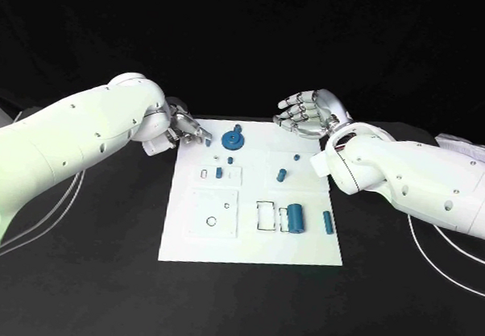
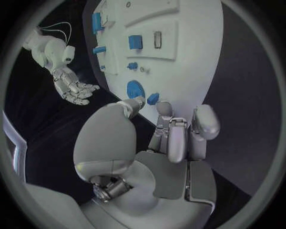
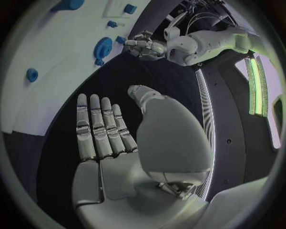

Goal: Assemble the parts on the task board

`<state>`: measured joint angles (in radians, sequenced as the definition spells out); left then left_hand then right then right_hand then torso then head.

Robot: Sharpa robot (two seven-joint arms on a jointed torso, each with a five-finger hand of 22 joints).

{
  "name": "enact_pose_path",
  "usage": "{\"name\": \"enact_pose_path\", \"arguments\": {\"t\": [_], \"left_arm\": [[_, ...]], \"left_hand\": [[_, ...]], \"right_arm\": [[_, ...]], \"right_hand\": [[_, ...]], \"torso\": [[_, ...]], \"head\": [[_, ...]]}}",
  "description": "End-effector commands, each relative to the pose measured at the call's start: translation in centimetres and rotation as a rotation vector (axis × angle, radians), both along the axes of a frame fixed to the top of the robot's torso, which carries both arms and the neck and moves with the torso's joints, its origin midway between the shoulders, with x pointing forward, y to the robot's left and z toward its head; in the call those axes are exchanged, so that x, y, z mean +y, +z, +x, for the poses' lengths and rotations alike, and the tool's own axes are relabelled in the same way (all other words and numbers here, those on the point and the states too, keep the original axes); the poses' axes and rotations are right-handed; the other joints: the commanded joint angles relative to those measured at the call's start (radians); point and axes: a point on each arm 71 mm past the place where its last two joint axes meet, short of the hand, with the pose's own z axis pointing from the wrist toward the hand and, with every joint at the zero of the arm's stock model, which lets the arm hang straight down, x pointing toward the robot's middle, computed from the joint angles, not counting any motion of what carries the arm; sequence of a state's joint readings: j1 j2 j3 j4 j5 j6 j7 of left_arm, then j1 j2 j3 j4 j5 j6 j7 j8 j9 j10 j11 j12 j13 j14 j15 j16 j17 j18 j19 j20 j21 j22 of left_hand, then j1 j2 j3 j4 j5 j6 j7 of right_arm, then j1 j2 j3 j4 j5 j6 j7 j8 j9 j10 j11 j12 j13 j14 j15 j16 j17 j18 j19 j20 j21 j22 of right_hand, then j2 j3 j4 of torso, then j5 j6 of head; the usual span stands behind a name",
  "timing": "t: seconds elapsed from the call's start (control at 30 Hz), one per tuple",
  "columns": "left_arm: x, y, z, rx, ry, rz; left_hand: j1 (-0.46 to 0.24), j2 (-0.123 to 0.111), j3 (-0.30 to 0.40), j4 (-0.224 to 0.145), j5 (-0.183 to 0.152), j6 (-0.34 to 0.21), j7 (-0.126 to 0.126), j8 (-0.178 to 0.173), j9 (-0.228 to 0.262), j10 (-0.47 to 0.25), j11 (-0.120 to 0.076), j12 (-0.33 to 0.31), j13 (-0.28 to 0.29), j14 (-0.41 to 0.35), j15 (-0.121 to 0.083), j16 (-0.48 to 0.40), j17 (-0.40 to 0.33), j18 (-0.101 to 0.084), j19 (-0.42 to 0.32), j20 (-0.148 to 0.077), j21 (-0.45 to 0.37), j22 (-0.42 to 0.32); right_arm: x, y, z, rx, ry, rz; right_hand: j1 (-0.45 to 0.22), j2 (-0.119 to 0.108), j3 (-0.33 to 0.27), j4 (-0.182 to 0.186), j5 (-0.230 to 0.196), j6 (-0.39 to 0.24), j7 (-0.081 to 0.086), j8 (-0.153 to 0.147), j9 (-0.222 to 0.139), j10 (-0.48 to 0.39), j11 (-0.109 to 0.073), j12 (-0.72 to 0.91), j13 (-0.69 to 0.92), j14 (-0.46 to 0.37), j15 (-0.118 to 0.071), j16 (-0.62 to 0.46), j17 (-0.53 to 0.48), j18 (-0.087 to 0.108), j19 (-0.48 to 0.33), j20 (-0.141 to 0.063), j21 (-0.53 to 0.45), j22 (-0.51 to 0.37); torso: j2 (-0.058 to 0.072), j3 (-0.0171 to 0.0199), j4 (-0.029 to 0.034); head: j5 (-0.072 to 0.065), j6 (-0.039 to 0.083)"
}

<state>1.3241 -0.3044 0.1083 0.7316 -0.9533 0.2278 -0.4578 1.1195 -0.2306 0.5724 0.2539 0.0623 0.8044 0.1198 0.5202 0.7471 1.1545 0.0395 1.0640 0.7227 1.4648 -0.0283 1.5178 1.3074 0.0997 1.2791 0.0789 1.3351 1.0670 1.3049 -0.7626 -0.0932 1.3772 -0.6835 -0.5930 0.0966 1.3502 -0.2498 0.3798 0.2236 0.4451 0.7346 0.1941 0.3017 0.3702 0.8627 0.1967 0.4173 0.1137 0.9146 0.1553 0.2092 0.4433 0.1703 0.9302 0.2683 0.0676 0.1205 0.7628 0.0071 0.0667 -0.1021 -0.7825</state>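
Note:
The white task board (image 1: 250,234) lies in the middle of the black table. A blue gear (image 1: 234,141) sits near its far edge, with a small blue part (image 2: 153,98) right beside it. My left hand (image 1: 182,129) hovers at the board's far left corner. Its fingers (image 2: 178,133) are half curled and its thumb reaches toward the gear (image 2: 136,89), with nothing held. My right hand (image 1: 307,112) floats beyond the board's far edge, its fingers (image 3: 98,126) straight and empty. A blue cylinder (image 1: 297,217) and a blue pin (image 1: 327,221) lie on the board's right side.
More small blue parts (image 1: 282,173) lie around the board's middle, beside a raised white plate (image 1: 213,211) with holes. Thin white cables (image 1: 443,262) trail over the table on both sides. The left hand (image 3: 146,47) and the gear (image 3: 103,47) also appear in the right wrist view.

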Motion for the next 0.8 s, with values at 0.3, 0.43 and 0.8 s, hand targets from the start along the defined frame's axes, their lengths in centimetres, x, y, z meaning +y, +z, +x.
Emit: {"name": "enact_pose_path", "arguments": {"t": [0.3,0.43,0.8], "left_arm": [[-0.7,0.27,0.13,-0.037,0.003,-0.009],[-0.78,0.24,0.18,-0.036,0.001,-0.011],[-1.08,0.1,0.19,-0.022,-0.009,-0.01]], "left_hand": [[0.003,0.01,-0.005,0.002,-0.006,-0.005,0.002,-0.006,-0.001,-0.006,0.003,0.008,0.0,0.065,0.008,-0.001,0.15,0.006,0.0,0.004,-0.005,0.0],[0.007,0.012,-0.006,0.001,-0.006,-0.006,0.002,-0.007,-0.001,-0.006,0.003,0.008,-0.001,0.066,0.008,0.0,0.151,0.006,0.001,0.004,-0.005,0.001],[0.02,0.016,-0.006,-0.001,-0.006,-0.006,0.001,-0.006,-0.002,-0.007,0.003,0.008,-0.002,0.066,0.008,0.0,0.151,0.005,0.001,0.005,-0.004,0.001]], "right_arm": [[0.26,0.08,0.0,-0.007,0.018,-0.003],[0.31,0.08,0.0,-0.007,0.019,-0.003],[0.37,0.09,-0.01,-0.008,0.02,-0.002]], "right_hand": [[0.001,0.007,-0.007,-0.001,0.004,-0.004,0.061,0.005,-0.002,-0.004,-0.001,0.006,-0.001,-0.008,0.002,-0.005,-0.001,0.013,-0.01,0.0,-0.002,-0.001],[0.001,0.007,-0.007,-0.001,0.004,-0.004,0.061,0.005,-0.002,-0.004,-0.001,0.006,-0.001,-0.008,0.002,-0.005,-0.001,0.013,-0.01,0.0,-0.002,-0.001],[0.001,0.008,-0.007,-0.001,0.004,-0.004,0.062,0.006,-0.002,-0.005,-0.001,0.008,-0.003,-0.008,0.002,-0.006,-0.002,0.014,-0.01,0.0,-0.002,-0.003]], "torso": [[-0.001,0.0003,-0.0005],[0.0,0.0004,0.0],[0.0,-0.0005,-0.0004]], "head": [[-0.001,0.0],[-0.003,0.0],[-0.003,-0.002]]}}
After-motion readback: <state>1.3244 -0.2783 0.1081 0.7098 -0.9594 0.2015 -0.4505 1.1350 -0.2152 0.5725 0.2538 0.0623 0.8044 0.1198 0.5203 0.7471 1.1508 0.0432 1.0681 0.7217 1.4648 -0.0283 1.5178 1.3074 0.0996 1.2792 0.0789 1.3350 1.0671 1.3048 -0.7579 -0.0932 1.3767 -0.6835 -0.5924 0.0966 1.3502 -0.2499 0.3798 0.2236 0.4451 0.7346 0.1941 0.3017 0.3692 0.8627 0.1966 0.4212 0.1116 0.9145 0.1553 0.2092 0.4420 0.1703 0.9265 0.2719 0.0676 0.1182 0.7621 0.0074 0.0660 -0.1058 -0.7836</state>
